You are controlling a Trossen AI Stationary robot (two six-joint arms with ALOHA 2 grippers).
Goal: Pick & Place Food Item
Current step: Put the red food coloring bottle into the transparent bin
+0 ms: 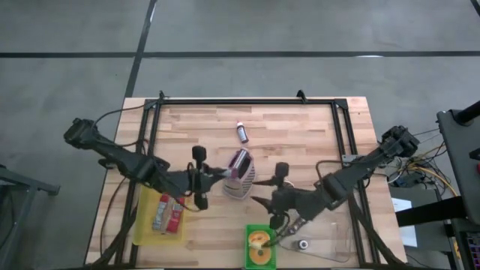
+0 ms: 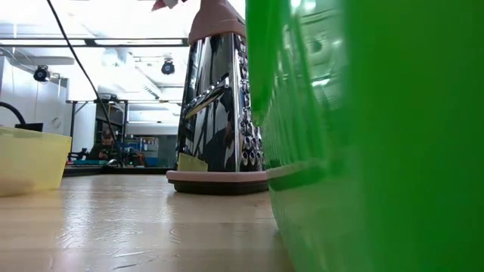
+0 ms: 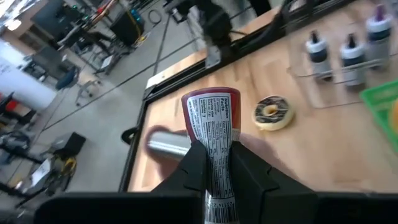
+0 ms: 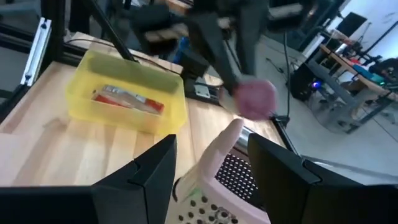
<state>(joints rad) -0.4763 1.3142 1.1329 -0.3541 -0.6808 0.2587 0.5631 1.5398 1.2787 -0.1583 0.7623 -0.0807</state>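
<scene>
**Left jaws clamped on packet, right jaws apart**

Jaws of the left gripper pressed together on a red food packet, held above the table's middle, just beside the metal grater with the pink handle. Long axis of packet in line with the fingers, free end pointing away from the wrist toward the grater, printed nutrition label facing the wrist camera. Jaws of the right gripper spread wide, holding nothing, near the grater and the green container.

Ring donut beyond the packet's tip. Yellow bin with more packets at the table's left. Clear tray with dark-capped bottles at the right. One small bottle lying alone, farther back.

Pale wooden tabletop with a black frame. Grey floor with dark lines around it; workshop with ceiling lights and benches behind.
</scene>
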